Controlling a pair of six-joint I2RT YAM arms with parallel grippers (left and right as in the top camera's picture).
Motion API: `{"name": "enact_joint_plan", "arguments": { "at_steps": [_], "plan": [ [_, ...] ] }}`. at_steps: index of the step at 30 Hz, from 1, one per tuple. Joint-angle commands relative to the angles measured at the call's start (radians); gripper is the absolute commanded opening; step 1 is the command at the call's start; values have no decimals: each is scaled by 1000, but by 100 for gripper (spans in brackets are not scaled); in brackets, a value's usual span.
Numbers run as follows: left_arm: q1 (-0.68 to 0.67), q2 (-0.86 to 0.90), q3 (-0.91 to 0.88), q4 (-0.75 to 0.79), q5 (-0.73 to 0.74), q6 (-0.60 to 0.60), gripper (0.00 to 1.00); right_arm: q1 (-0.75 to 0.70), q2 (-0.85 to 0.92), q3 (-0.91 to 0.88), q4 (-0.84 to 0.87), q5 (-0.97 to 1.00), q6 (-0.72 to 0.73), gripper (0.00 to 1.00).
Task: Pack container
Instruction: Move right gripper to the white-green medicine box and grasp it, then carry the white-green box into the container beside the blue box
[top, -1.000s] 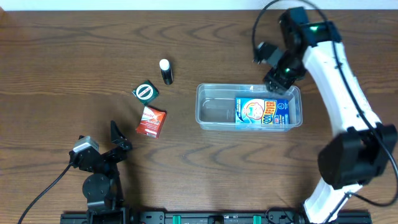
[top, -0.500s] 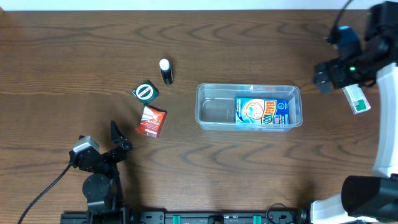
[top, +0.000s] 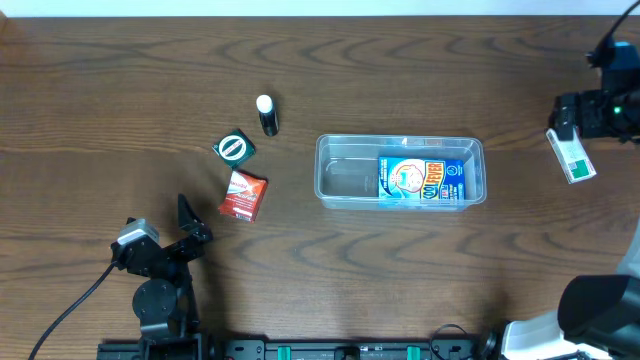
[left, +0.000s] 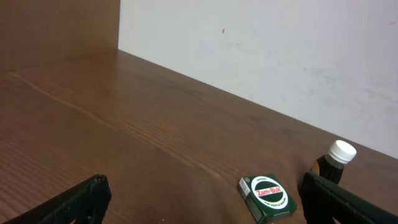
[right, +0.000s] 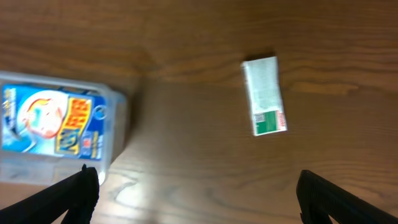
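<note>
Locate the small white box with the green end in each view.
Overhead: the white box lies at the far right edge, right of the container.
Left wrist: not in it.
Right wrist: the white box is in the upper middle, right of the container.
Shared landmark: the blue box inside the container, seen in overhead and right wrist only.

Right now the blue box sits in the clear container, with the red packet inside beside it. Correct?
Not quite. The red packet is not inside. It lies on the table, apart from the container and off its left end. The overhead view shows it. The blue box does sit in the container.
</note>
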Motion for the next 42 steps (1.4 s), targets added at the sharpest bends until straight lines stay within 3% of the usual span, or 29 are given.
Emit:
{"name": "enact_joint_plan", "arguments": {
  "at_steps": [1, 9, 15, 23, 33, 42],
  "plan": [
    [2, -6, -23, -32, -5, 21, 98, -38, 43, -34, 26, -10, -8, 99],
    [2, -6, -23, -32, -5, 21, 98, -99, 171, -125, 152, -10, -49, 99],
    [2, -6, -23, -32, -5, 21, 98, -103, 288, -147, 214, -10, -198, 99],
    [2, -6, -23, -32, -5, 21, 98, -112, 381, -147, 312, 13, -292, 99],
    [2, -6, -23, -32, -5, 21, 98, -177, 400, -155, 416, 53, -274, 99],
    [2, -6, -23, -32, -5, 21, 98, -201, 476, -159, 417, -82, -288, 99]
  ]
}}
